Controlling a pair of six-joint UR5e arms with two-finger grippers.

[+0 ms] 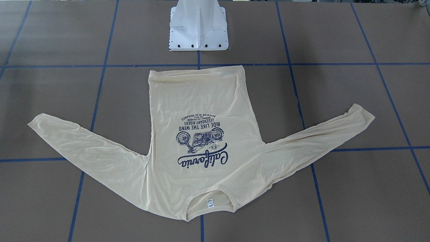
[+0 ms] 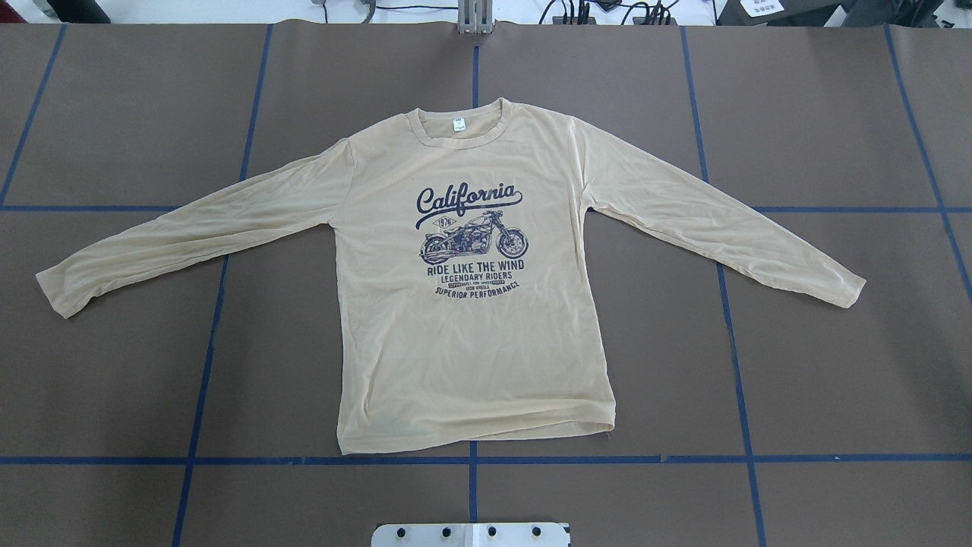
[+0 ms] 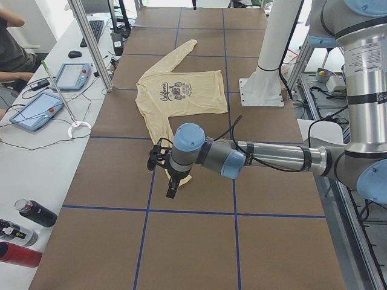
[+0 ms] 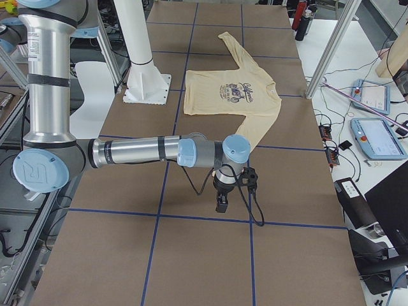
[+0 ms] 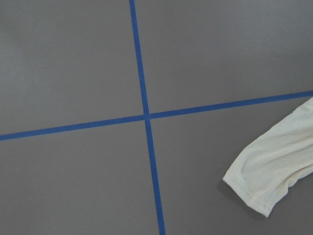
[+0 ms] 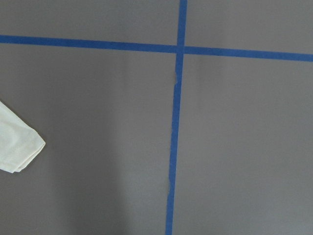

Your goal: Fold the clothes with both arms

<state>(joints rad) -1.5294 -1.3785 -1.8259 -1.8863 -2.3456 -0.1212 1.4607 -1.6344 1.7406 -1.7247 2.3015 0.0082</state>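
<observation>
Shirt flat at the middle of the table, print up, sleeves spread wide, collar far from the base. Thin, soft, light cloth. Expect drape and wrinkles, so pinch at a cuff, not mid-body. Left gripper and right gripper hang just beyond the cuffs, holding nothing. You cannot tell how far open they are.

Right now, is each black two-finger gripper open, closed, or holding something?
Left gripper: holding nothing; open or closed cannot be told, visible only in a side view.
Right gripper: holding nothing; open or closed cannot be told, same reason.
</observation>
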